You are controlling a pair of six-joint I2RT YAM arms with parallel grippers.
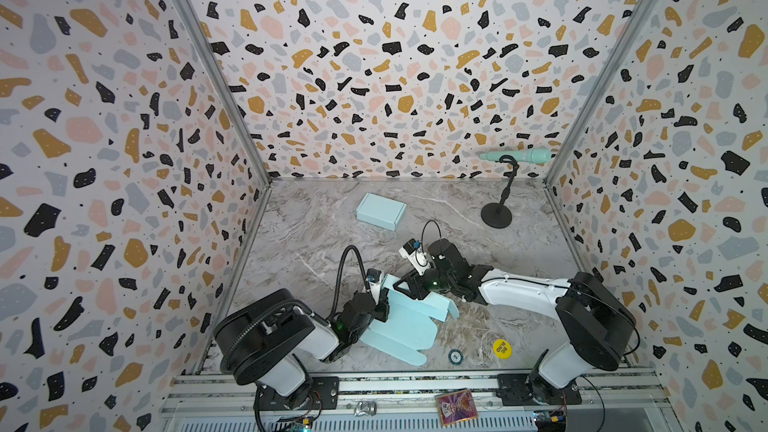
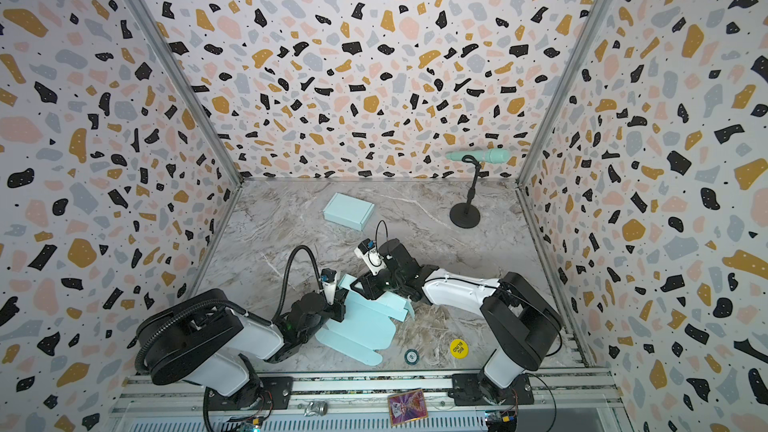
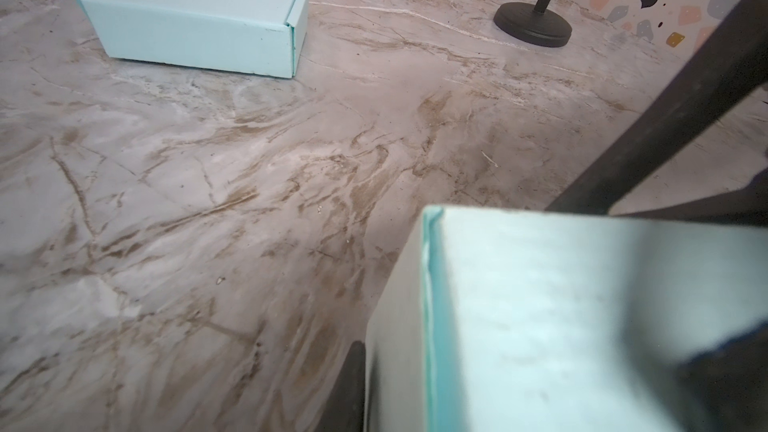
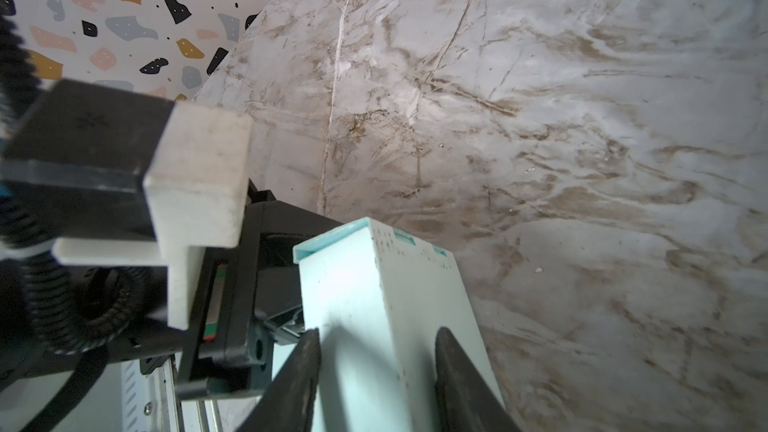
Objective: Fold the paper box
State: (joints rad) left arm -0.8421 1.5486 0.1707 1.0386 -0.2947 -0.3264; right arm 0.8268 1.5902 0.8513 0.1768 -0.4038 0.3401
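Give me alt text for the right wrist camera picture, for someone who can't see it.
The right gripper's two black fingers straddle a light blue wall of the paper box; whether they press it is unclear. Beside it is the left arm's black and white wrist hardware, with the marble table and a patch of terrazzo wall behind.

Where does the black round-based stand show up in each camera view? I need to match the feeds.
Top views: the stand is at the back right of the table in both.
Left wrist: its base is in view, far across the marble by the wall.
Right wrist: not in it.
Shared landmark: the half-folded box shows in all four views.
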